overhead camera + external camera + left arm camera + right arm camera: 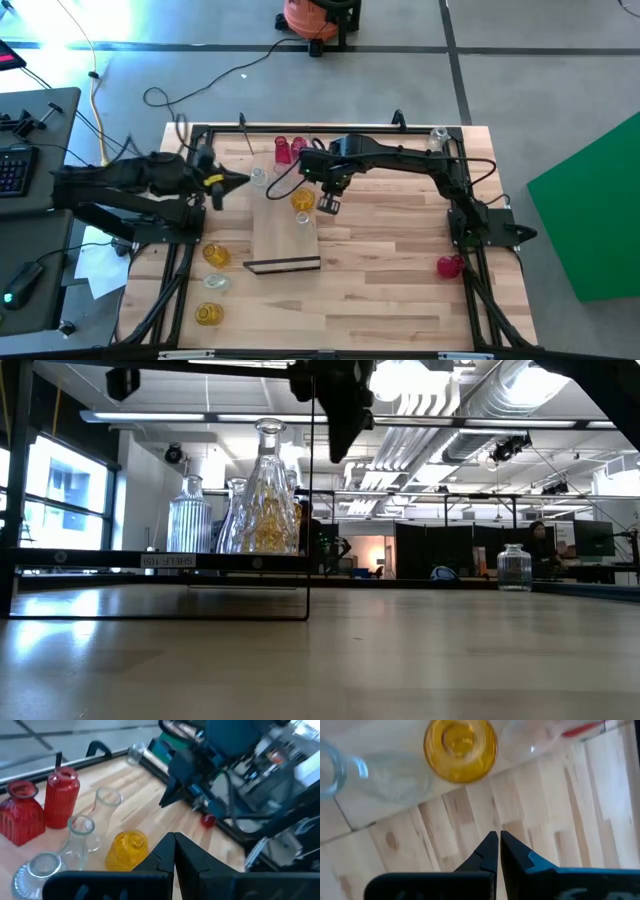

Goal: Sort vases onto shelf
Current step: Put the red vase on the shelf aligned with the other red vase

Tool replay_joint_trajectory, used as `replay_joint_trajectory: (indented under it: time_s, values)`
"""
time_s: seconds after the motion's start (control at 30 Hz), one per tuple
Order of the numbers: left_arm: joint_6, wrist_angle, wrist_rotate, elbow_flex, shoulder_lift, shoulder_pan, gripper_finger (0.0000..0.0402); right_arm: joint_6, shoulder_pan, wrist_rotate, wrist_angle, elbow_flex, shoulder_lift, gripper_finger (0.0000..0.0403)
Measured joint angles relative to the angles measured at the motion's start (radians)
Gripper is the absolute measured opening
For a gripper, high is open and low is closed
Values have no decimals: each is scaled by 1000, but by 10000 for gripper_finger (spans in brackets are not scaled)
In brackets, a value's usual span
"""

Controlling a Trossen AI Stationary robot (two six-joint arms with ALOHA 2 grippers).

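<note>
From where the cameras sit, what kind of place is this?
Probably a robotics lab or workshop in an open industrial hall. Bare ducts run under the ceiling, partitions and a desk with a person stand behind, and a keyboard and loose cables lie beside the table.

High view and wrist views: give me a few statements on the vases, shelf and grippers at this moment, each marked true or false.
1. An amber-yellow vase stands on the shelf. True.
2. The right gripper is shut on the amber-yellow vase. False: it is shut but empty, above the shelf beside that vase.
3. Two red vases stand near the table's far edge. True.
4. The left gripper is open around a clear vase. False: it is shut, holding nothing, near a clear vase.
5. A red vase sits by the base of the right arm. True.
6. All yellow vases are on the shelf. False: two yellow vases stand on the table left of it.
</note>
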Motion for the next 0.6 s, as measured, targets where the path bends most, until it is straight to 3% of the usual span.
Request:
replay_joint_trajectory:
  time_s: [0.3,0.6]
  values:
    - [6,-116,44,0,-139,2,0,144,135,-103,-91,57,-94,0]
    - [5,-250,276,0,-219,2,0,716,298,-123,-91,28,-186,0]
